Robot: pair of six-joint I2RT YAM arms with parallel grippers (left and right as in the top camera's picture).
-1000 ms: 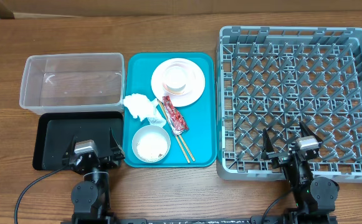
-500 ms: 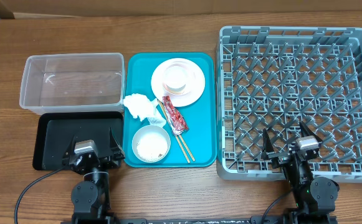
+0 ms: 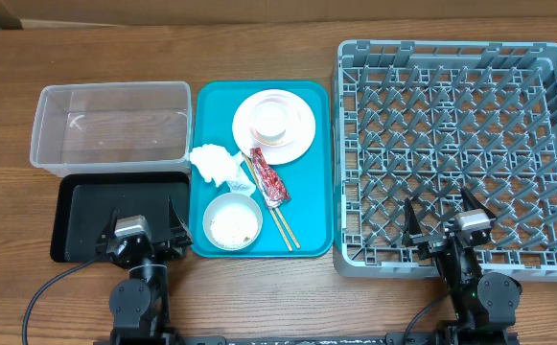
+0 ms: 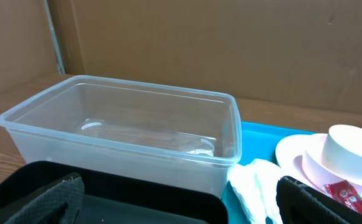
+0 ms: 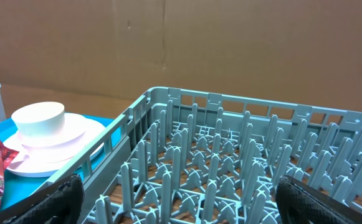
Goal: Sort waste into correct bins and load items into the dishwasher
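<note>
napkin (image 3: 217, 165): crumpled and white, it lay at the left edge of the teal tray (image 3: 309, 216), ahead and to the right of your left gripper (image 3: 144, 217), apart from it.
wrapper (image 3: 269, 178): red and printed, it lay just right of the napkin. It met the chopsticks (image 3: 280, 218), but you could not tell whether it lay on them or beside them.
rice (image 3: 232, 226): loose white grains sat inside the bowl (image 3: 207, 220), just to the right of your left gripper.
tub (image 3: 112, 129): clear, it stood straight ahead of your left gripper, beyond the black tray (image 3: 86, 216) and just beside it.
black tray: it lay under and ahead of your left gripper, which hung over its near right part.
plate (image 3: 299, 140): pale pink, it sat at the far end of the teal tray, ahead and right of your left gripper and ahead and left of your right gripper (image 3: 441, 217).
cup (image 3: 272, 120): white, it stood on the middle of the plate.
chopsticks: the two lay side by side at a slant, just right of the bowl, between your grippers and nearer the left one.
rack (image 3: 460, 115): grey with upright pegs, it stretched ahead of your right gripper and to both its sides. That gripper hovered over the near edge.
left gripper: you had it spread wide, with nothing between the fingers (image 4: 43, 202).
right gripper: you had it spread wide too, with nothing between the fingers (image 5: 330, 202).
teal tray: it lay between your two grippers, just beside the rack on its right and the tub and black tray on its left.
table (image 3: 259, 43): wooden, it bore everything.
</note>
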